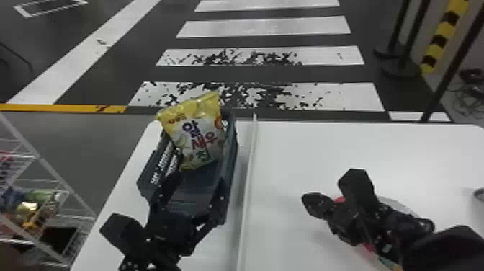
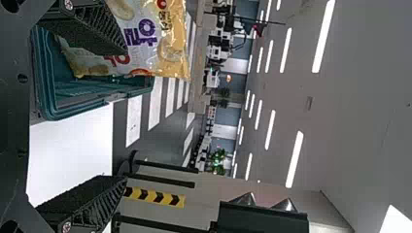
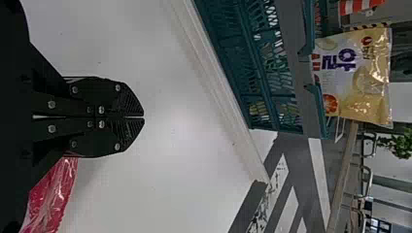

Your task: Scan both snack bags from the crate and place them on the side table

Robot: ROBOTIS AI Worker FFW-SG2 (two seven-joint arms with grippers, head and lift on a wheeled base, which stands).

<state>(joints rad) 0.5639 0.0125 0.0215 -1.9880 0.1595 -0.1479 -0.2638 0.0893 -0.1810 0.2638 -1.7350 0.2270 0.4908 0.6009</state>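
Head view. The yellow-and-white snack bag (image 1: 196,133) stands at the far end of the dark crate (image 1: 230,158), its upper part projecting above the rim and its main printed face turned toward the robot. The long axis is near upright, tilted so that the top inclines to the left; the top edge rises from left to right. The print on this face comprises small red lettering on the yellow band near the top, large characters in dark blue, then red, then green lower down, and a round orange mark at the right edge. The crate rests on the white tabletop (image 1: 306,151), left of a pale ridge (image 1: 248,180), its long axis running away from the robot; the white tabletop shows through openings in its left side.

The left gripper (image 1: 194,192) lies over the near part of the crate. In the left wrist view its fingers (image 2: 87,29) are spread wide and released, one in front of the bag and the other over the tabletop; whether either touches the bag cannot be told.

The right gripper (image 1: 312,205) lies above the tabletop to the right of the ridge. In the right wrist view its fingers (image 3: 128,104) are clenched together, with nothing between them. A glossy red packet (image 3: 51,194) lies on the tabletop beneath the right arm, largely hidden, so its print and long axis cannot be determined.

At the left of the head view stands a white wire rack (image 1: 50,173) holding colored packages (image 1: 30,209).
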